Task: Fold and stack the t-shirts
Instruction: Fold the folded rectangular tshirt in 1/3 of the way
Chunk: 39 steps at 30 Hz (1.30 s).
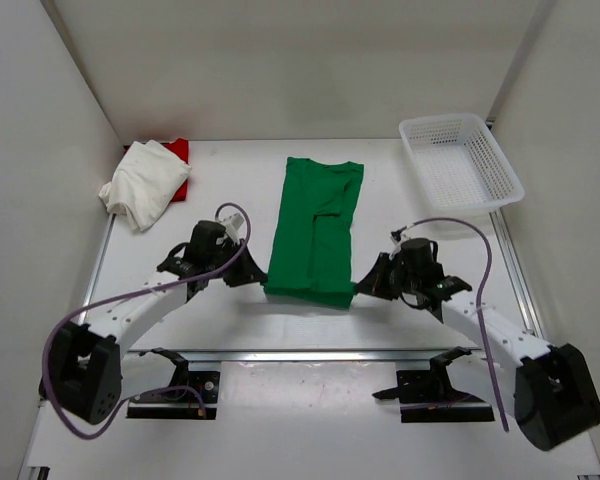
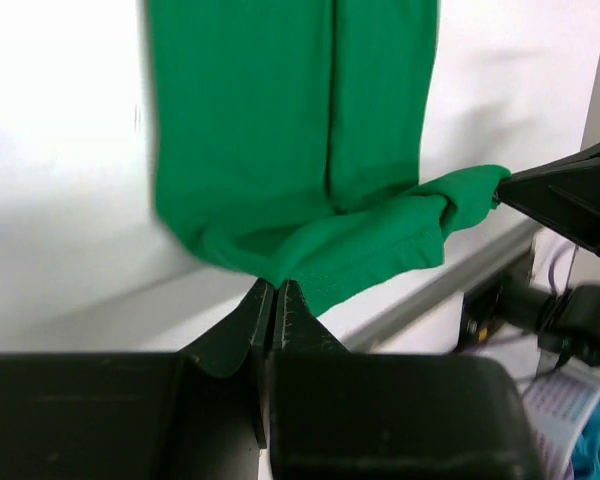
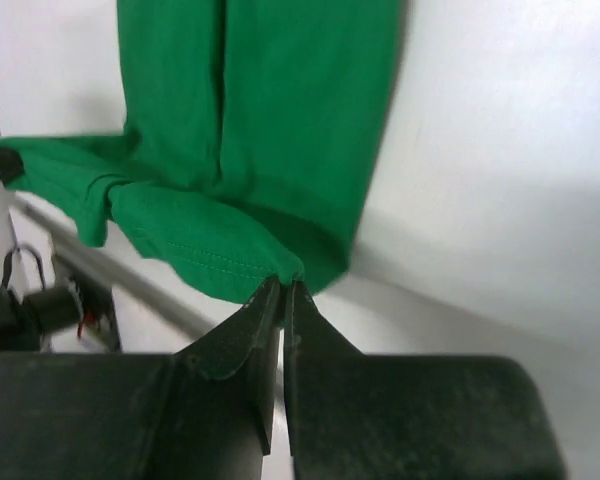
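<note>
Jaws of the left gripper point(image 1: 257, 280) and right gripper point(image 1: 359, 285) are each clamped on a lower corner of the green t-shirt point(image 1: 315, 230), which lies folded lengthwise at frame centre. The white t-shirt point(image 1: 143, 183) lies bunched over the red t-shirt point(image 1: 181, 150) at upper left.

Bright, even light from above fills my white table point(image 1: 310, 420), leaving only soft shadows. In my wrist views the table glares out, and my fingers point(image 2: 242, 335) are dark and blurred up close.

White t-shirt point(image 1: 145, 185) hides most of red t-shirt point(image 1: 180, 150) beyond the left claw point(image 1: 252, 279), whose tips cover the green t-shirt's point(image 1: 315, 225) corner.
</note>
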Motion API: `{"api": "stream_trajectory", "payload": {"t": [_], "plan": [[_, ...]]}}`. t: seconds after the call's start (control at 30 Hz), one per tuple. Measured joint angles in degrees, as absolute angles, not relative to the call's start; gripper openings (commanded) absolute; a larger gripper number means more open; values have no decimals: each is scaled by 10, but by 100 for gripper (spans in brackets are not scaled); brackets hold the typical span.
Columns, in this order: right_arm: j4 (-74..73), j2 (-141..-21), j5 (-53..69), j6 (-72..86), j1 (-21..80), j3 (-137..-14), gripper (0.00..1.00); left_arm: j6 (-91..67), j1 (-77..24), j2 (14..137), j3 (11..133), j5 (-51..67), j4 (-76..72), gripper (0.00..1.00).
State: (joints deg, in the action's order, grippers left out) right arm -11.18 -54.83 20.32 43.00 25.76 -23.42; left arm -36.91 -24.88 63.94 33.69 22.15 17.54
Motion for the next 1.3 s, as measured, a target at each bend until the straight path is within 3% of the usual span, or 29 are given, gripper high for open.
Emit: {"api": "stream_trajectory", "payload": {"t": [0.23, 0.43, 1.0, 1.2, 1.3], "plan": [[-49, -752, 243, 341, 151, -377, 1, -367, -239, 782, 446, 189, 130, 0], [-29, -883, 265, 312, 117, -484, 0, -376, -201, 900, 523, 177, 98, 0], [-22, -1027, 279, 283, 81, -598, 0, -382, -189, 1103, 722, 154, 78, 2], [-23, -1066, 280, 283, 73, -644, 5, -389, -180, 1145, 756, 159, 73, 23], [-23, -1075, 279, 284, 72, -655, 18, -395, -171, 1146, 754, 157, 70, 33]]}}
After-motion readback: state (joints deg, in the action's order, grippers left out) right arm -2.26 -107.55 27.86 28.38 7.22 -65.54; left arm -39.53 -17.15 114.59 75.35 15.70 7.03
